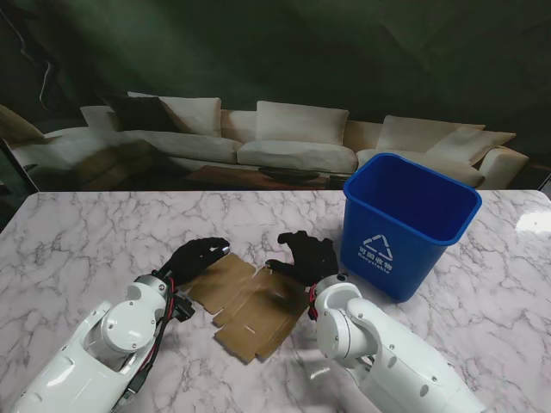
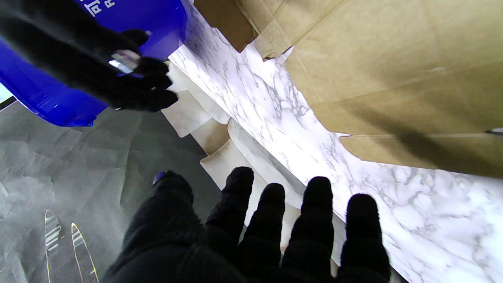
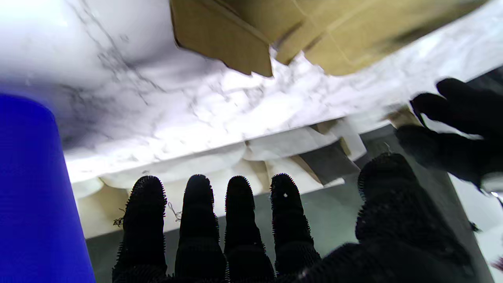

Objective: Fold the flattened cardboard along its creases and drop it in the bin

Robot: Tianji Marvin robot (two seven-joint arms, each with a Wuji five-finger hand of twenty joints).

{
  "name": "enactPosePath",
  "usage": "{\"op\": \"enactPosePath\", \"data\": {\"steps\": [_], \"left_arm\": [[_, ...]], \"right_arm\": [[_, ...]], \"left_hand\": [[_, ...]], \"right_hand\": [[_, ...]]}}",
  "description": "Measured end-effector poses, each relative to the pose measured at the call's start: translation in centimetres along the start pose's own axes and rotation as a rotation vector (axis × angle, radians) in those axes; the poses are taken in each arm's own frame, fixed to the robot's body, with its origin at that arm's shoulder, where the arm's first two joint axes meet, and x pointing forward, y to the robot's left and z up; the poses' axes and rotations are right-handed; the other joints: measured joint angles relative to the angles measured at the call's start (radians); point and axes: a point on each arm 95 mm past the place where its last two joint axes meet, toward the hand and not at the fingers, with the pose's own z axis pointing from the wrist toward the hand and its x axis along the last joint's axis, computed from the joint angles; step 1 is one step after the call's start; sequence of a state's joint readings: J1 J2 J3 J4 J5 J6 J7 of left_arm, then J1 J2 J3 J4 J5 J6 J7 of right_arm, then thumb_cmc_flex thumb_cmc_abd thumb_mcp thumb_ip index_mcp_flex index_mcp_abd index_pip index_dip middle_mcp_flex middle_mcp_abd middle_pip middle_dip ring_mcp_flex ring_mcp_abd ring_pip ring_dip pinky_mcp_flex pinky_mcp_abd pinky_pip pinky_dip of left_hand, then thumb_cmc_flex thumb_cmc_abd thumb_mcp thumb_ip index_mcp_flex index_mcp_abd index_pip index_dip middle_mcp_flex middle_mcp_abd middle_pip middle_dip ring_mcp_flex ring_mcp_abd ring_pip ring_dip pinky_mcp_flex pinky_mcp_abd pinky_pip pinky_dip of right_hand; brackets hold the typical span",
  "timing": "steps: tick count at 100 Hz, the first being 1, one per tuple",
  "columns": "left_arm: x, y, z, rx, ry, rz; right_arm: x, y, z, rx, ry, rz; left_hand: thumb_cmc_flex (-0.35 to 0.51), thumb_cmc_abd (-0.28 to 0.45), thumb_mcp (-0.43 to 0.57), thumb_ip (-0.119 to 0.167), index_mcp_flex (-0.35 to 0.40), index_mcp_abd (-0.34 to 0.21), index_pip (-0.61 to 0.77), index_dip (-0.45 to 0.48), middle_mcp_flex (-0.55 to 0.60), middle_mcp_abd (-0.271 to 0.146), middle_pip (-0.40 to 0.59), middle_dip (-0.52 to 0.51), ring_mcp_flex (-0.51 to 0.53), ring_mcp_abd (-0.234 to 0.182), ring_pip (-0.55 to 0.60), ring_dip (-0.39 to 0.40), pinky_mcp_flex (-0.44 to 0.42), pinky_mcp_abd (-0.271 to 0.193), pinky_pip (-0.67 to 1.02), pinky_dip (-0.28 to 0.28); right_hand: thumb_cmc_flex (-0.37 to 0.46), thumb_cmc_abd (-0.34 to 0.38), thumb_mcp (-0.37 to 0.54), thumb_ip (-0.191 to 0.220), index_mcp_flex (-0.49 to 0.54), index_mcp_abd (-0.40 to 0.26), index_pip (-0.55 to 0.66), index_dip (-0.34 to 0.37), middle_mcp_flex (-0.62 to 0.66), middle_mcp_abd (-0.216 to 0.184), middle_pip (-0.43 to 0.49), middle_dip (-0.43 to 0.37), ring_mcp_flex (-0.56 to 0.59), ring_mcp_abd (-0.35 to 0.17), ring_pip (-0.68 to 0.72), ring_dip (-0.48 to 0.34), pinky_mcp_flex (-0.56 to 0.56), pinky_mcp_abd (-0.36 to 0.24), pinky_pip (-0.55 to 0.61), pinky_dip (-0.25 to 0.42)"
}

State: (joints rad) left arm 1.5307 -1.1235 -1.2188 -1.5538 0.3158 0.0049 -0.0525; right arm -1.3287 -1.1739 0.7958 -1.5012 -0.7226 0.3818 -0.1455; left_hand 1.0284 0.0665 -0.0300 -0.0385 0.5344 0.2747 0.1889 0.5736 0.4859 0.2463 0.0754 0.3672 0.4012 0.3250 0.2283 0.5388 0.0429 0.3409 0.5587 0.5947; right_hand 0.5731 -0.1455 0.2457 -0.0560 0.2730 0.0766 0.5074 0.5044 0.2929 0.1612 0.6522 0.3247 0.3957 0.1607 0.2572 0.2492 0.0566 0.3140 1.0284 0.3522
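right hand (image 3: pixel 251 236) fingers spread, holding nothing; cardboard (image 3: pixel 298 35) flat on marble table (image 3: pixel 157 106); blue bin (image 3: pixel 31 188) beside; left hand (image 3: pixel 456 125) opposite.

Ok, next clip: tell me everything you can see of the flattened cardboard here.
The flattened cardboard is plain brown corrugated-looking board, an unfolded box blank with several flaps and visible crease lines, notched at its edges. It lies flat on the marble table, in front of the robot and to the left of the blue bin, apart from it. The left hand and the right hand are over its far corners, fingers spread; neither touches it.
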Motion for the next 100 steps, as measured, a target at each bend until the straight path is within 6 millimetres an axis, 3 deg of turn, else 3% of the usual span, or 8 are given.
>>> {"op": "enactPosePath", "data": {"steps": [8,21,49,84,94,100], "left_arm": [[0.0,0.0,0.0,0.000,0.000,0.001],[0.0,0.0,0.0,0.002,-0.002,0.002],[-0.1,-0.1,0.0,0.013,-0.016,0.005],[-0.3,0.0,0.4,0.009,-0.041,0.010],[-0.3,0.0,0.4,0.006,-0.045,0.010],[-0.4,0.0,0.4,0.006,-0.048,0.010]], "right_arm": [[0.3,1.0,-0.8,-0.009,0.045,0.015],[0.8,1.5,-2.5,0.015,0.170,-0.034],[-0.8,-1.7,-5.9,0.168,0.289,-0.117],[-1.6,-4.5,-7.9,0.281,0.284,-0.140],[-1.3,-4.9,-8.1,0.292,0.303,-0.150],[-1.1,-5.1,-8.3,0.301,0.325,-0.154]], "left_hand": [[0.000,0.000,0.000,0.000,0.000,0.000,0.000,0.000,0.000,0.000,0.000,0.000,0.000,0.000,0.000,0.000,0.000,0.000,0.000,0.000],[0.000,0.000,0.000,0.000,0.000,0.000,0.000,0.000,0.000,0.000,0.000,0.000,0.000,0.000,0.000,0.000,0.000,0.000,0.000,0.000],[0.000,0.000,0.000,0.000,0.000,0.000,0.000,0.000,0.000,0.000,0.000,0.000,0.000,0.000,0.000,0.000,0.000,0.000,0.000,0.000],[0.000,0.000,0.000,0.000,0.000,0.000,0.000,0.000,0.000,0.000,0.000,0.000,0.000,0.000,0.000,0.000,0.000,0.000,0.000,0.000],[0.000,0.000,0.000,0.000,0.000,0.000,0.000,0.000,0.000,0.000,0.000,0.000,0.000,0.000,0.000,0.000,0.000,0.000,0.000,0.000],[0.000,0.000,0.000,0.000,0.000,0.000,0.000,0.000,0.000,0.000,0.000,0.000,0.000,0.000,0.000,0.000,0.000,0.000,0.000,0.000]], "right_hand": [[0.007,0.012,-0.010,0.001,0.015,0.000,-0.016,0.000,-0.048,0.015,-0.039,-0.017,-0.029,-0.003,-0.042,-0.031,-0.009,-0.013,-0.018,-0.011],[0.009,0.010,-0.023,0.002,0.048,0.011,-0.084,-0.013,-0.073,-0.005,-0.124,-0.058,-0.067,-0.040,-0.112,-0.087,-0.032,-0.055,-0.065,-0.064],[0.006,0.024,-0.035,0.002,0.090,0.026,-0.164,-0.092,-0.073,-0.064,-0.271,-0.109,-0.112,-0.125,-0.240,-0.200,-0.097,-0.140,-0.227,-0.200],[0.004,0.061,-0.037,0.002,0.099,0.026,-0.166,-0.111,-0.069,-0.075,-0.288,-0.118,-0.122,-0.136,-0.249,-0.210,-0.103,-0.163,-0.257,-0.225],[0.019,0.072,-0.075,0.002,0.111,0.026,-0.167,-0.129,-0.057,-0.076,-0.288,-0.118,-0.122,-0.137,-0.250,-0.211,-0.103,-0.165,-0.276,-0.244],[0.103,0.121,-0.176,0.011,0.111,0.036,-0.168,-0.148,-0.045,-0.075,-0.288,-0.118,-0.122,-0.139,-0.250,-0.211,-0.103,-0.176,-0.279,-0.256]]}}
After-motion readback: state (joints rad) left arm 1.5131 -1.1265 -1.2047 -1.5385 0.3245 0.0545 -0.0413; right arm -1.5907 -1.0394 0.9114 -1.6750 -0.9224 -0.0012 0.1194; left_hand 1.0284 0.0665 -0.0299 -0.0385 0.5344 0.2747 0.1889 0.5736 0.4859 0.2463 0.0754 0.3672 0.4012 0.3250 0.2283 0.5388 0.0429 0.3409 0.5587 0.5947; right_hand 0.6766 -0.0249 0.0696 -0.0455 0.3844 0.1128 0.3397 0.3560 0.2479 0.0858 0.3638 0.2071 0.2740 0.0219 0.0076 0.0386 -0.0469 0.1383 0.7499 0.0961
